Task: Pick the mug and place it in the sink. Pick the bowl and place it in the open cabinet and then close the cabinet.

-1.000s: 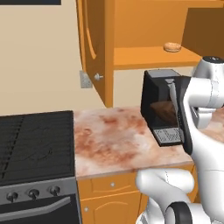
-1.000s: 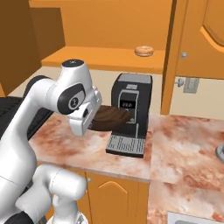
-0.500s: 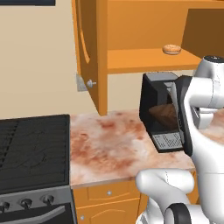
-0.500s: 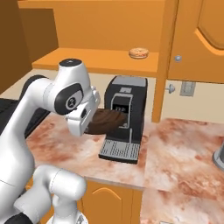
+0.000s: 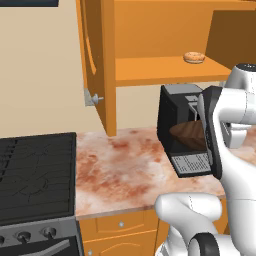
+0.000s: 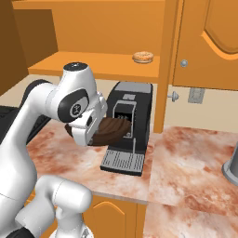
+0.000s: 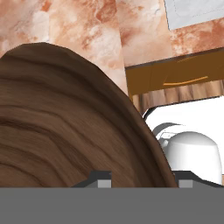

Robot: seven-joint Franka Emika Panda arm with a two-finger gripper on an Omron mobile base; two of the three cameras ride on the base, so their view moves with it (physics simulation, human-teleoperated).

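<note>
The bowl [image 6: 109,130] sits at the gripper [image 6: 95,128], in front of the coffee machine [image 6: 130,125] above the counter [image 6: 186,158]. The cabinet [image 6: 102,60] shelf lies up and behind. The jaws grip it.

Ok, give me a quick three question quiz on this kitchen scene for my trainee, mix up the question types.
1. True or false: the bowl already rests on the cabinet shelf.
2. What lies on that shelf? A: a red mug. B: a small tan pastry. C: a kettle.
3. Which dark appliance stands on the counter right behind the bowl?

Key: 1. False, it is in the air above the counter, below the shelf. 2. B. 3. The coffee machine.
</note>
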